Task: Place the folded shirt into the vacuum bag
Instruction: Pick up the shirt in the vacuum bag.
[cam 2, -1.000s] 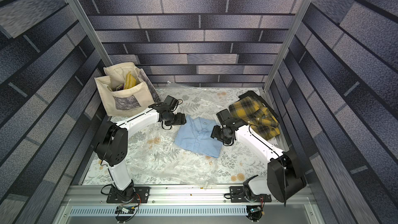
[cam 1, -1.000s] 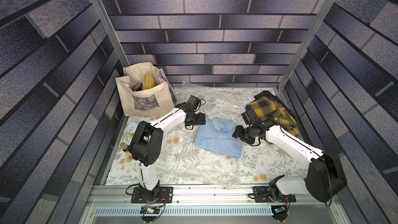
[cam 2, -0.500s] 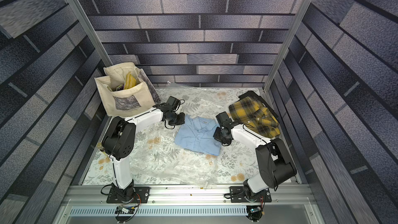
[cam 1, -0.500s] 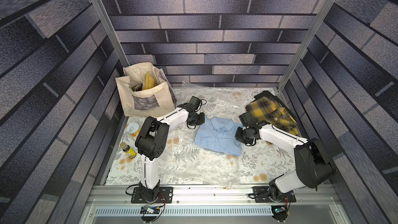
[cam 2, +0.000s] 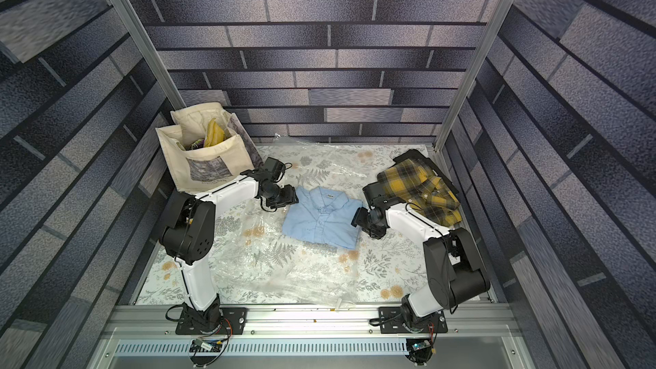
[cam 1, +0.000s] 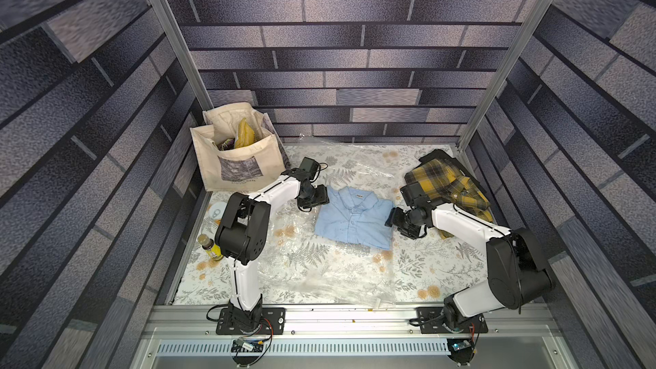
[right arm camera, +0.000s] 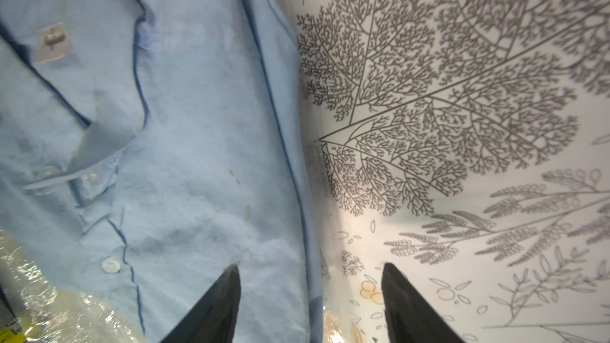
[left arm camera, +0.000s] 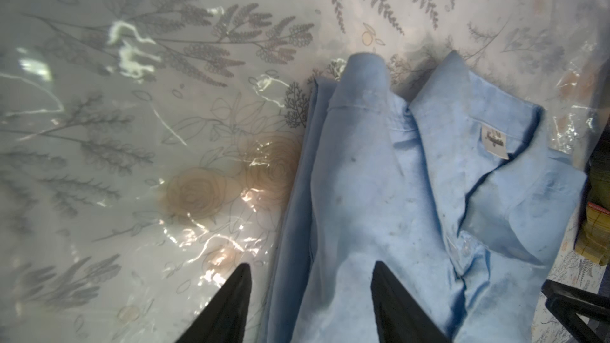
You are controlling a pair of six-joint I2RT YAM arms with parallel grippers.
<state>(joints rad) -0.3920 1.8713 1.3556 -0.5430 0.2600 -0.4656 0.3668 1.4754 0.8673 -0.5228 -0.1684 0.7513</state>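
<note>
Shirt [cam 1: 355, 218], folded and light blue, lies collar toward 12 o'clock at the middle of the bench [cam 1: 443, 268]. It rests on the clear, crinkly vacuum bag [cam 1: 319, 275], which spreads from the back wall at 12 o'clock to the front rail at 6; whether any plastic layer covers the cloth cannot be told. The left arm [cam 1: 273, 193] reaches to the shirt's 10 o'clock corner. Its wrist view shows the left jaws standing apart, one fingertip [left arm camera: 231, 305] over bare plastic, the other over blue fabric, gripping nothing. The right arm [cam 1: 461, 223] meets the shirt's 3 o'clock edge; the right jaws are likewise parted, one fingertip [right arm camera: 214, 301] above the shirt, the other above the fern-printed bench cloth. A cream tote bag [cam 1: 238, 161] stands at 10 o'clock, a yellow-and-black plaid garment [cam 1: 447, 182] is heaped at 2 o'clock, and a small bottle [cam 1: 209, 246] stands at 8 o'clock.
</note>
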